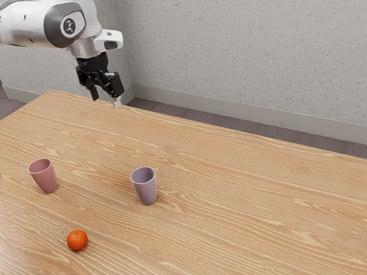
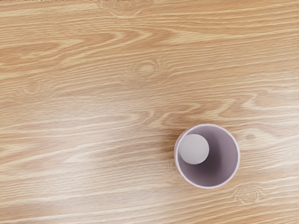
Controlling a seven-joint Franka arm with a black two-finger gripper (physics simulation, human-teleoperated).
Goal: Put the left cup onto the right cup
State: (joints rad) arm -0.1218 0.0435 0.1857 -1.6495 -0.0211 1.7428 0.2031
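Currently end effector [image 1: 106,101] hangs above the table's [image 1: 246,172] far edge, fingers apart, gripping nothing. 2 cups stand upright, well apart: pink cup [image 1: 43,175] toward the exterior view's left, lilac cup [image 1: 144,185] [image 2: 207,155] right of it. Orange [image 1: 77,240] lies near the pink cup.

ext: side cam, high, wide on table [image 1: 241,189] | wrist: straight down, close | shared: table, cup [image 2: 207,156]

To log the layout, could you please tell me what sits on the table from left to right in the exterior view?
pink cup → orange → purple cup
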